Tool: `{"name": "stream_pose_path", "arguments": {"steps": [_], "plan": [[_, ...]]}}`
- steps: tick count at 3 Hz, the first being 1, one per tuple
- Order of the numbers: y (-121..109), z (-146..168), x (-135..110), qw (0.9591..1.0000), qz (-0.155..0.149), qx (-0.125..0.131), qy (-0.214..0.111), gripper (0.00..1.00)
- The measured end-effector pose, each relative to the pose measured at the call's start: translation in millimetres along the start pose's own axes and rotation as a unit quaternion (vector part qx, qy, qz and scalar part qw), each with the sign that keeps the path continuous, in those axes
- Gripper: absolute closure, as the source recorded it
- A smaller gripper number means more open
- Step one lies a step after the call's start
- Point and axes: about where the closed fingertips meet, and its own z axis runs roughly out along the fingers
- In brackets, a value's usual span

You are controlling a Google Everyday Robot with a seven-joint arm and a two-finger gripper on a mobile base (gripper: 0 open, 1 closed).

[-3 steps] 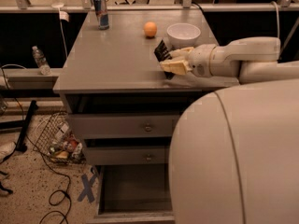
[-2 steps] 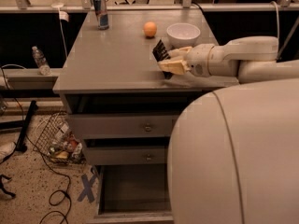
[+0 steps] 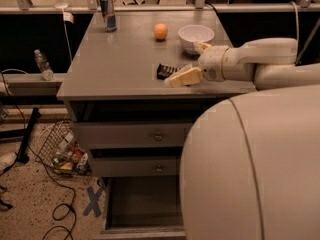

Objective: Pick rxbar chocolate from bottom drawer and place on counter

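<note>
The rxbar chocolate (image 3: 167, 70), dark with pale print, lies flat on the counter (image 3: 115, 59) near its front right part. My gripper (image 3: 184, 64) is just right of the bar and is open, one pale finger (image 3: 182, 77) lying next to the bar and the other finger (image 3: 202, 46) up by the bowl. The bar looks free of both fingers. The bottom drawer (image 3: 145, 204) is pulled out below, its dark interior showing nothing inside.
A white bowl (image 3: 196, 34), an orange (image 3: 160, 31) and a blue-and-silver can (image 3: 107, 14) stand at the back of the counter. My pale body (image 3: 250, 169) fills the lower right. A wire basket (image 3: 62, 149), cables and a water bottle (image 3: 42, 64) are at the left.
The bar was held tilted up in the gripper above the counter; now it lies flat on the counter and the fingers have spread apart.
</note>
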Motion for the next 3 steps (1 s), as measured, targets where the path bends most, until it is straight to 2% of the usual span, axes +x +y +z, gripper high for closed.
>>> {"name": "stream_pose_path", "arguments": {"steps": [1, 2, 3], "plan": [[-3.7, -4.2, -0.4, 1.0000, -0.001, 0.006, -0.001, 0.00], [-14.5, -16.4, -1.3, 0.9998, -0.003, 0.022, -0.004, 0.00], [-46.3, -44.3, 5.0, 0.9987, 0.007, 0.051, -0.001, 0.00]]}}
